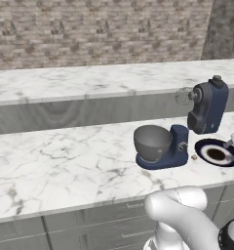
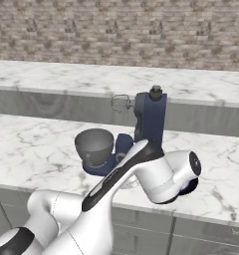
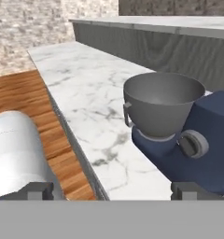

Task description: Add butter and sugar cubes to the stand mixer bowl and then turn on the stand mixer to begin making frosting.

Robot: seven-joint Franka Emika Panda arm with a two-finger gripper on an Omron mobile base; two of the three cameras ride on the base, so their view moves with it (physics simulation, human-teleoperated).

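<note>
Your gripper (image 3: 114, 190) has its jaws spread wide with nothing between them; in the hand view the two dark finger tips sit far apart at the bottom edge. Just above the right tip you see the grey knob (image 3: 193, 144) on the navy column of the stand mixer (image 3: 212, 135), at the right of the frame. Left of that knob, at centre right, the stand mixer bowl (image 3: 163, 100) sits on the mixer's flat base, and what you can see of its inside is bare grey metal. In the left base view the bowl (image 1: 152, 142) lies right of centre on the marble counter (image 1: 60, 161), with the mixer's head (image 1: 206, 105) tilted up at upper right and the wire whisk (image 1: 184, 95) pointing left. At the right edge of that view, beside the base, a dark-blue-and-white plate (image 1: 214, 153) lies flat, and a small brown bit (image 1: 194, 157) rests between them.
</note>
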